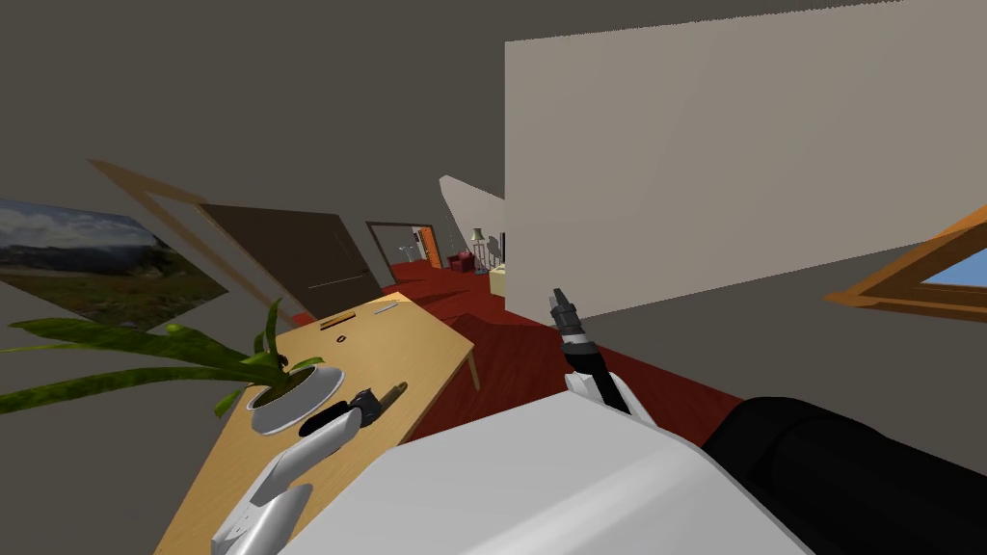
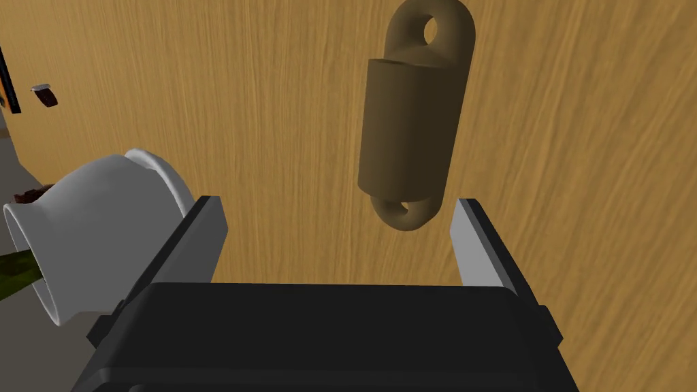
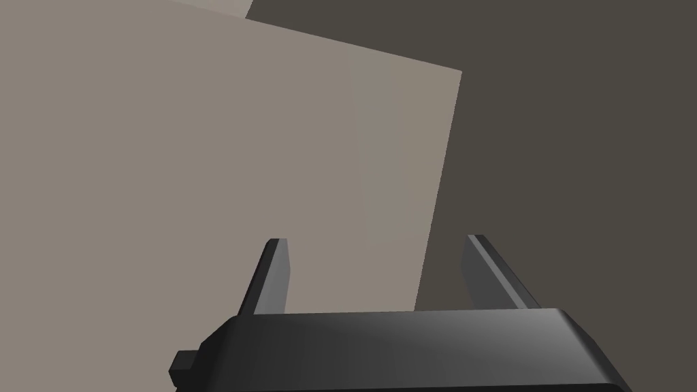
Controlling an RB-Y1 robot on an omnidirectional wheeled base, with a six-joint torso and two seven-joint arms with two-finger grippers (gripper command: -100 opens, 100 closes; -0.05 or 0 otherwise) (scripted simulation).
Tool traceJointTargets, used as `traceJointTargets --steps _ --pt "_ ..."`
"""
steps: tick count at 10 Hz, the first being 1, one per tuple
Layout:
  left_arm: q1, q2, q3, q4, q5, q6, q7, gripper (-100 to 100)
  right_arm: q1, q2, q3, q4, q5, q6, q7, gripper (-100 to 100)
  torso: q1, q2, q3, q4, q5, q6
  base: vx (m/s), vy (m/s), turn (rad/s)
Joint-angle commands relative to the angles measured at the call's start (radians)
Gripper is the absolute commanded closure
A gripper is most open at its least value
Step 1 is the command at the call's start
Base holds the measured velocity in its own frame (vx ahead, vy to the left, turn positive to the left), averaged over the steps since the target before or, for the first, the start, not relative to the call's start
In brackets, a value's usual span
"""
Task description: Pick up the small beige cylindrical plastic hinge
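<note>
**Left gripper spread over the hinge, no contact yet**

Location. The hinge [image 2: 414, 116] lies flat on the wooden desk [image 1: 414, 332], close to the long edge that borders the red floor. It is just beside the white plant pot [image 1: 289, 403] but not touching it. It reads as dull tan-brown: a short round barrel with a rounded lug and eye at each end.

Tool. The left gripper [image 2: 335, 204] hangs low over the desk and looks along the hinge's length. Its fingers are spread wide with nothing between them. The hinge's near lug sits just beyond the fingertips, nearer one finger than the other, and touches neither. The pot stands close outside the other finger.

Other arm. The right gripper [image 1: 558, 297] is raised over the floor, well away from the desk, with its fingers apart and empty.

Handling, my reading. The hinge is probably light and stiff, so it should not give under pressure. The barrel is smooth and round, so thin blades could roll it on the desk or squeeze it out sideways. The lugs are narrow and curved, which makes them poor purchase.

- Best hold: across the middle of the barrel, with one blade on each side, low against the desk.
- Before closing, the hand likely needs to move forward and centre itself on the barrel.
- Watch the pot-side finger, as the gap to the pot is tight.
</note>
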Motion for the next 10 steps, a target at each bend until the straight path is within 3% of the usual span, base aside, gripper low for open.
traceJointTargets --steps 1,3,4,7,8,10 --pt "-0.004 0.002 0.004 0.015 0.001 0.03 0.004 -100 0.0 0.0 0.0 0.0 0.0 0.0 0.0 0 0.0 0.0 0.0 0.0 0.0 0.0 0.024 0.012 -0.042" --pt "-0.042 0.025 0.019 0.085 0.01 0.094 0.012 -100 0.0 0.0 0.0 0.0 0.0 0.0 0.0 0 0.0 0.0 0.0 0.0 0.0 0.0 0.038 0.02 -0.111" --pt "-0.042 0.025 0.019 0.085 0.01 0.107 0.012 -100 0.0 0.0 0.0 0.0 0.0 0.0 0.0 0 0.001 0.0 0.0 0.0 0.0 0.0 0.028 0.018 -0.039" --pt "-0.09 0.052 0.035 0.173 0.017 0.204 0.019 -100 0.0 0.0 0.0 0.0 0.0 0.0 0.0 0 0.0 0.0 0.0 0.0 0.0 0.0 0.034 0.018 -0.11" --pt "-0.09 0.052 0.035 0.176 0.017 0.207 0.019 -100 0.0 0.0 0.0 0.0 0.0 0.0 0.0 0 0.001 0.0 0.0 0.0 0.0 0.0 0.034 0.021 -0.024" --pt "-0.117 0.066 0.042 0.224 0.019 0.26 0.021 -100 0.0 0.0 0.0 0.0 0.0 0.0 0.0 0 0.0 0.0 0.0 0.0 0.0 0.0 0.027 0.014 -0.094"
